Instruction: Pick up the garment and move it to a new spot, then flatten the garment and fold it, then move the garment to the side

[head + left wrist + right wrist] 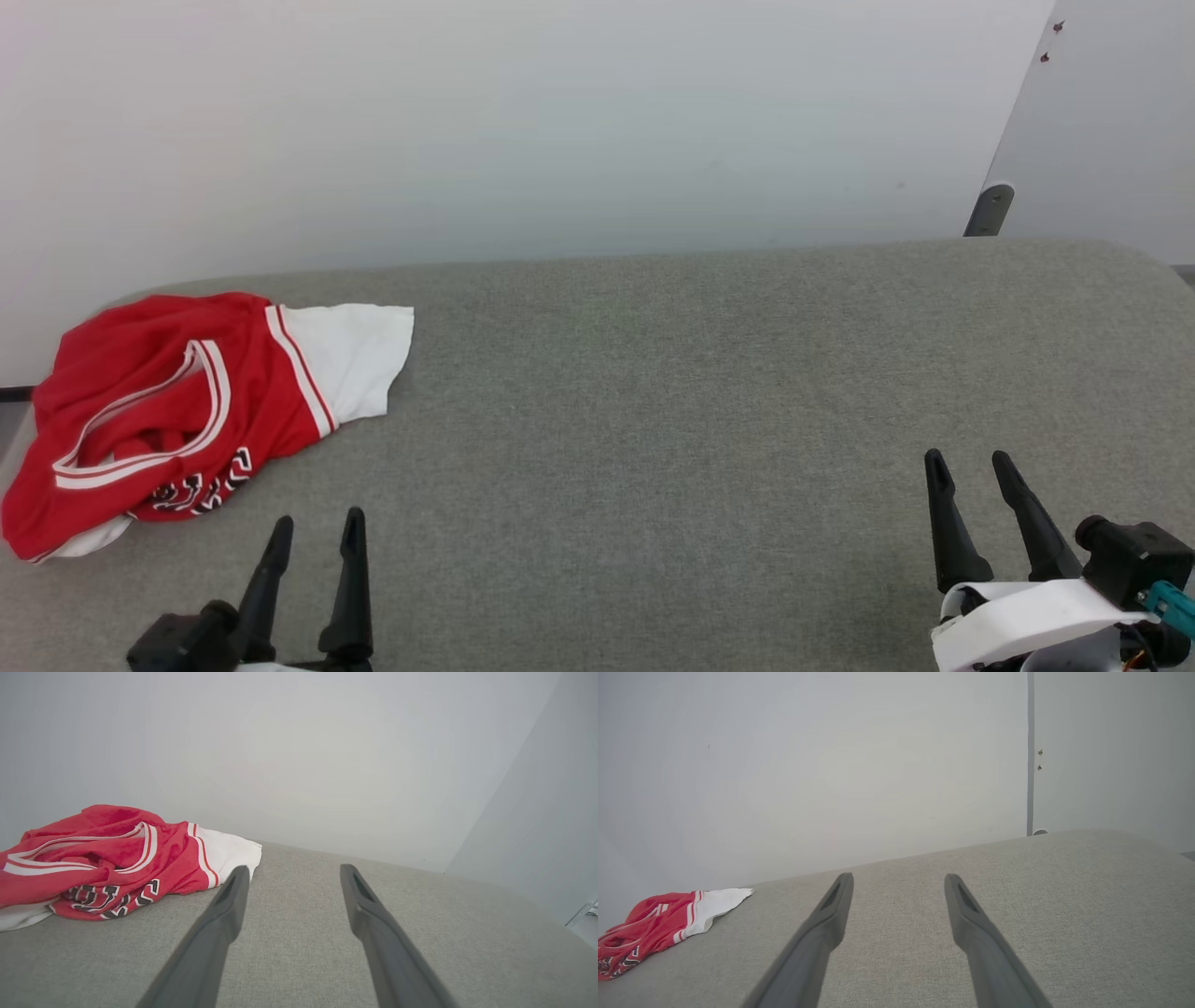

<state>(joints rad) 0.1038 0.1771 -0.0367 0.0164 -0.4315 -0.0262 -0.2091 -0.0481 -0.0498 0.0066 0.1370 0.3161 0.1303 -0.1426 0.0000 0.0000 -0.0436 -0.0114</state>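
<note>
Big grey padded surface [653, 392], with the garment [177, 411] crumpled at its far-left end; the lettering is too bunched up to read. The left gripper [318, 519] is at the surface's near-left edge, near the garment. The right gripper [969, 459] is at the near-right edge, and both have their jaws apart, holding nothing.

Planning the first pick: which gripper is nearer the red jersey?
The left gripper, open at the head view's lower left, just short of the bunched garment; the right gripper, also open, stands far off across the grey surface.
</note>
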